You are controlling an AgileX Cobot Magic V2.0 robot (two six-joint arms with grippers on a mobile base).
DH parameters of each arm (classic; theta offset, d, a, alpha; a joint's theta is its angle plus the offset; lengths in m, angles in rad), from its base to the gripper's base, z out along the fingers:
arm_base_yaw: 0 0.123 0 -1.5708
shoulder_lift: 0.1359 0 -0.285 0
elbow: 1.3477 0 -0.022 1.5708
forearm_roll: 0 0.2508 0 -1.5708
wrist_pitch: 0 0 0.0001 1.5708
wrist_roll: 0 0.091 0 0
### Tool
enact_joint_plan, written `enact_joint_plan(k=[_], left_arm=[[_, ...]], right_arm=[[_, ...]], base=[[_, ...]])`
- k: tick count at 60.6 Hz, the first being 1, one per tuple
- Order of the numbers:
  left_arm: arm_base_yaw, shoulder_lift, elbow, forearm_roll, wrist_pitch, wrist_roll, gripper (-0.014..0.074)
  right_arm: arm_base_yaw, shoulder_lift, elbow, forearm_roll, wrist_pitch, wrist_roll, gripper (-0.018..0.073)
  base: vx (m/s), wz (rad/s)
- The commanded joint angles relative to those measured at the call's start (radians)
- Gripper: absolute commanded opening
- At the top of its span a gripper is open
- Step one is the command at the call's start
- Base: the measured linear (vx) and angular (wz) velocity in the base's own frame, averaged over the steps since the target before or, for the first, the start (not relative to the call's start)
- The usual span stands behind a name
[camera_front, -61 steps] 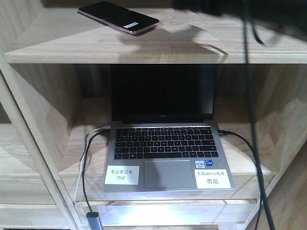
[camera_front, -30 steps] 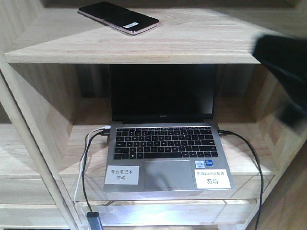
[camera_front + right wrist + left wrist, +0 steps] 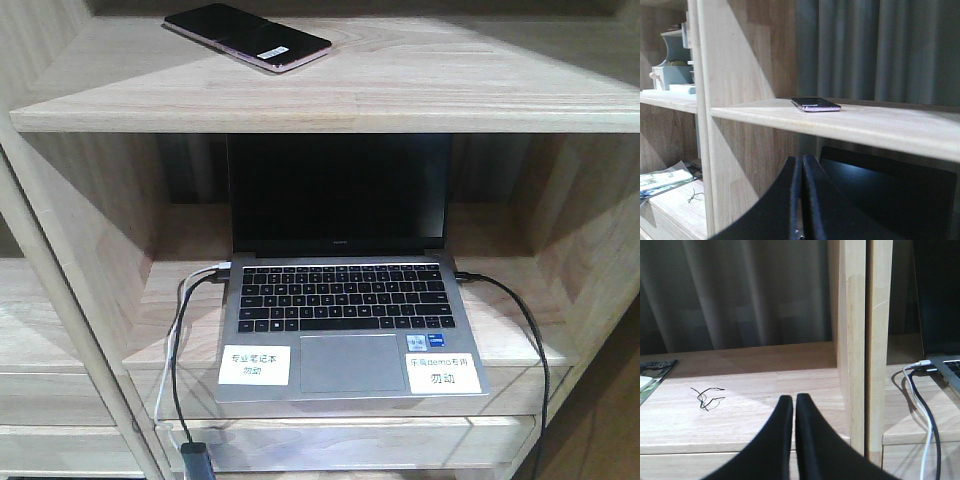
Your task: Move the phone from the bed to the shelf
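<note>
setting: pale-wood shelf (image 3: 420,95) with thick boards, dark curtain behind it.
phone: phone (image 3: 247,36) lies flat on the top board, toward its left rear; in the right wrist view it (image 3: 815,104) rests alone on that board, nothing touching it.
below: open laptop (image 3: 345,300) on the lower board, cables at both sides.
left gripper: left gripper (image 3: 794,405) fingers pressed together, holding nothing, low before the left bay.
right gripper: right gripper (image 3: 802,167) fingers also together, empty, below the phone's board and well apart from the phone.
bed: not in view.
step: placing looks finished; phone is on the shelf.
next: likely only keeping both arms clear of shelf and cables.
</note>
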Motion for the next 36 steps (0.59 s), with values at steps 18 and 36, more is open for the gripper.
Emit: enact_joint_plan(k=[18,36], left_arm=[[0.0,-0.012,-0.023,-0.009,-0.072,-0.006,0.0001],[0.0,-0.012,-0.023,-0.009,-0.072,-0.006,0.0001]], right_arm=[[-0.003,-0.03,0.015,0.015,-0.043,-0.001,-0.0008],[-0.003,-0.03,0.015,0.015,-0.043,-0.001,-0.0008]], base=[[0.0,0.0],[0.0,0.0]])
